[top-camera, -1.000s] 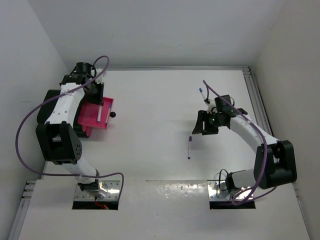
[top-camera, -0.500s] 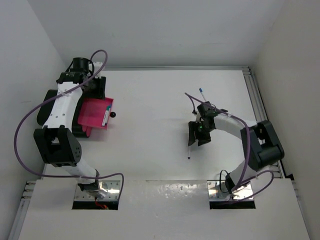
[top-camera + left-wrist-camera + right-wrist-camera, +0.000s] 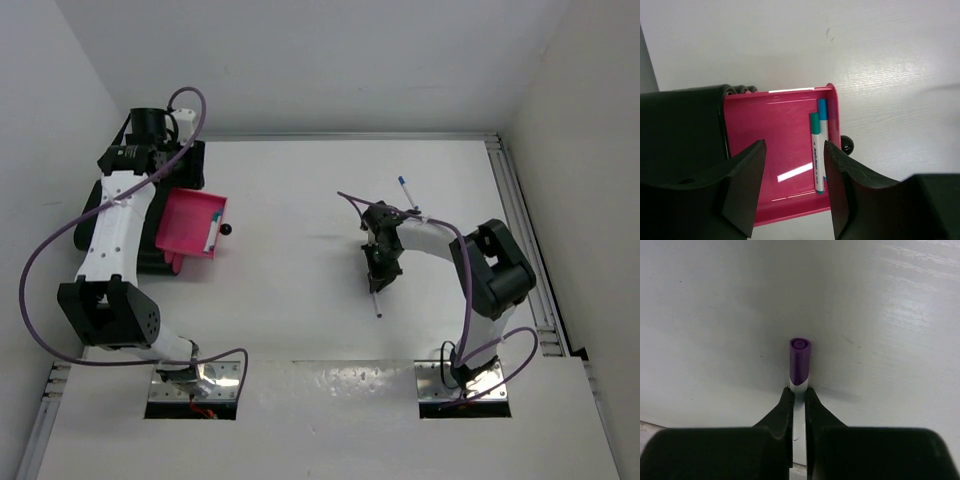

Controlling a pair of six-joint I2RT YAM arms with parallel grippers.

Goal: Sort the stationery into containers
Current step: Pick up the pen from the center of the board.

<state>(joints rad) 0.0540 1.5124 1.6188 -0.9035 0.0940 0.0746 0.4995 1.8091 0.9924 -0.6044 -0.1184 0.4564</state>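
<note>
Right gripper clamped on the purple pen, mid-table; lift straight, keep it level (grip's near one end); left gripper spread, empty, over the tray

You're in a robotics lab test cell: a bare white table boxed by plain white walls, with an aluminium rail alongside.

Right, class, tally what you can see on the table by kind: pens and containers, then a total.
Pens: 4 (pair of pens in the pink tray, blue-capped pen loose, purple-capped pen in the right gripper)
Containers: 2 (pink tray, black box)
Total: 6
</note>
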